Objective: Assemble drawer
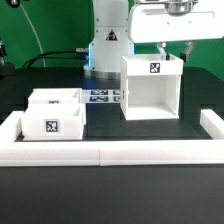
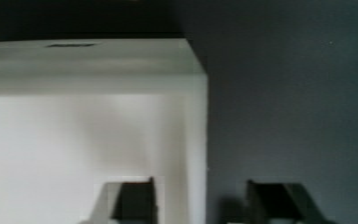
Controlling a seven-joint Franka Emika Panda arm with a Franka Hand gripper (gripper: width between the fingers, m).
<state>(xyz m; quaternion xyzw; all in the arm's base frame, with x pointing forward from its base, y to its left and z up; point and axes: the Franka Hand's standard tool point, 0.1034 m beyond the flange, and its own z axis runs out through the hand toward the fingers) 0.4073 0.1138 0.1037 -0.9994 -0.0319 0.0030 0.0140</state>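
Note:
The drawer's tall white open-fronted housing (image 1: pixel 150 88) stands at the exterior view's right, with a square tag on its top front. Two small white open-top boxes stand at the left, one (image 1: pixel 55 99) behind the other (image 1: pixel 52 124); the front one shows a tag. My gripper (image 1: pixel 177 47) hovers over the housing's far right top edge. In the wrist view the gripper (image 2: pixel 202 205) is open, its dark fingers (image 2: pixel 133 200) on either side of the housing's side wall (image 2: pixel 197 120), which stands apart from both. It holds nothing.
A long low white border wall (image 1: pixel 110 151) runs along the table's front and turns back at both ends. The marker board (image 1: pixel 102 96) lies flat between the boxes and the housing. The arm's white base (image 1: pixel 105 45) stands behind.

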